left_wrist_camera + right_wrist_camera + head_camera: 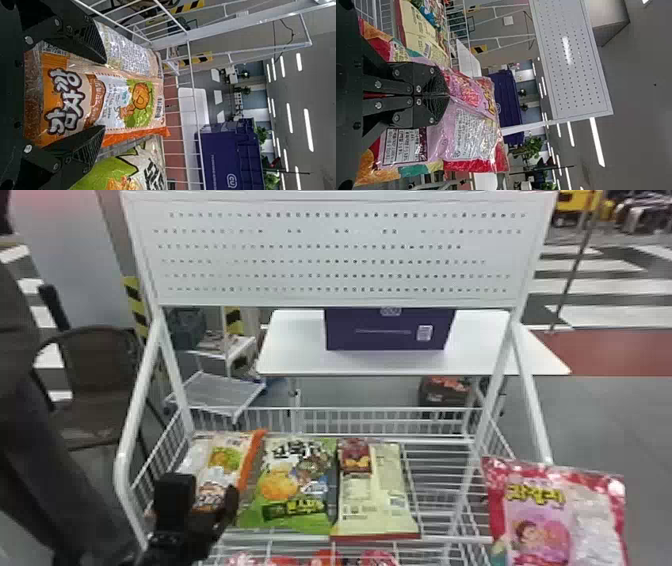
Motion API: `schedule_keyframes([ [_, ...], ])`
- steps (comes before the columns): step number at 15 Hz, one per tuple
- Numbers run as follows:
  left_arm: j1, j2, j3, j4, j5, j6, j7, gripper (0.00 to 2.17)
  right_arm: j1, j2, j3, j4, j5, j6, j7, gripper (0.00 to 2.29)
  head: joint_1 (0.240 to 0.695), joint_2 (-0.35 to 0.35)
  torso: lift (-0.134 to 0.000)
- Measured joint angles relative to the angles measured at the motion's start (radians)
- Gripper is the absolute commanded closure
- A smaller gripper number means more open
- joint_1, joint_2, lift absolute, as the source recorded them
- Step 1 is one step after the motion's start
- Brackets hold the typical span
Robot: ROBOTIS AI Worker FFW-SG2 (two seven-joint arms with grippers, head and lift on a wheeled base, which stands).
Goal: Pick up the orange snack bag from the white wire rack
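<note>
OK so the orange snack bag [225, 460] is sitting in the white wire rack [136, 405], right along its left edge. The left claw [206, 494] is by the front left corner, wide open, with 1 finger on each side of the bag's near end. Next to it, going toward the rack's right edge, there's a green bag [295, 485] and then a pale yellow bag [372, 495]. The right claw [448, 95] is clamped shut on a pink bag [550, 510], which hangs out by the front right corner.
</note>
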Motion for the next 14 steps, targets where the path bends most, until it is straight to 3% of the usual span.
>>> schedule_keyframes([
  [2, -0.003, -0.001, -0.001, 0.0, 0.001, 0.02, 0.008, 1.62, 0.0, -0.001, 0.0, 0.0, -0.002, -0.001, 0.0, 2.15, 0.499, 0.0, 0.0],
  [4, 0.002, -0.002, 0.0, -0.005, 0.001, 0.039, 0.013, 1.63, 0.0, -0.002, -0.001, 0.001, -0.004, -0.001, 0.0, 2.15, 0.499, 0.0, 0.0],
  [5, 0.006, -0.002, 0.001, -0.009, 0.002, 0.044, 0.012, 1.74, 0.0, -0.002, -0.001, 0.001, -0.004, -0.001, 0.0, 2.15, 0.499, 0.0, 0.0],
  [10, 0.031, -0.002, 0.014, -0.038, 0.006, 0.055, 0.015, 1.74, 0.0, -0.001, 0.001, 0.0, -0.004, -0.001, 0.0, 2.15, 0.499, 0.0, 0.0],
  [14, 0.11, -0.002, 0.037, -0.166, 0.009, 0.037, 0.032, 1.74, 0.0, -0.001, 0.001, 0.0, -0.004, -0.004, 0.0, 2.15, 0.499, 0.0, 0.0],
])
